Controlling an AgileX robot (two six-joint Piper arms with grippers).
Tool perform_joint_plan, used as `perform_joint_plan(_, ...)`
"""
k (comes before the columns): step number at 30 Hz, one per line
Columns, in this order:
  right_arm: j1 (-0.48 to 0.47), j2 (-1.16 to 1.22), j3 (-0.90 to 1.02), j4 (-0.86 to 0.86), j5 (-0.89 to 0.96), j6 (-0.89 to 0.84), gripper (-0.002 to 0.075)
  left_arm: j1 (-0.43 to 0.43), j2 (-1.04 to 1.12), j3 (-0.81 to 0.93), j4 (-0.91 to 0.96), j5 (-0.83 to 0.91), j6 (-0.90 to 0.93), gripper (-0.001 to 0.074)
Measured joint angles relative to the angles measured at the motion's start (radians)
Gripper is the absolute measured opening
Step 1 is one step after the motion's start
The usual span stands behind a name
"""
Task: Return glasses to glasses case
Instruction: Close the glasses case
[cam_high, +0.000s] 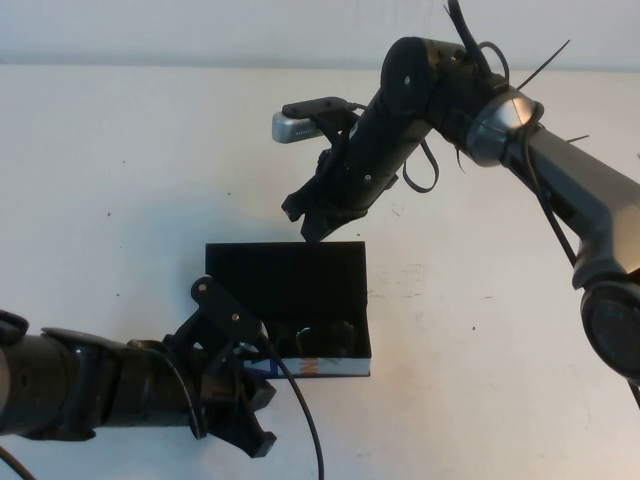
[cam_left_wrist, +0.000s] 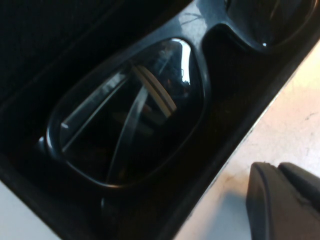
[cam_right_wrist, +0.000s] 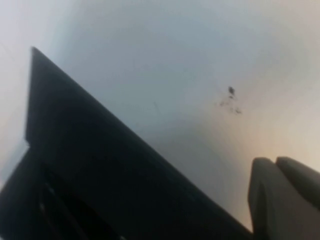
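The left gripper (cam_high: 238, 375) sits low at the near-left corner of the glasses case (cam_high: 300, 270), its fingers closed and holding nothing. The case stands open on the white table (cam_high: 480, 330), lid upright at the far side. The glasses (cam_left_wrist: 130, 110) lie inside its tray, lenses facing up. Further right, the right gripper (cam_high: 308, 222) hangs just above the lid's top edge; I cannot tell how its fingers stand.

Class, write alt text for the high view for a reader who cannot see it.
An open black glasses case on a white table holds dark glasses. The left gripper sits at its near-left corner; the right gripper hangs above its raised lid.
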Motion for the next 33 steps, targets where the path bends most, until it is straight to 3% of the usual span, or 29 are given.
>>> perform_joint_plan(22, 0.026, -0.031, 0.008, 0.045, -0.002, 0.026, -0.0011, 0.000, 0.000, 0.000, 0.000, -0.010, 0.000, -0.0001)
perform_joint_plan(33, 0.050, -0.165, 0.237, 0.022, -0.006, 0.026, -0.0011, 0.000, 0.000, 0.000, -0.002, -0.010, 0.000, -0.0001)
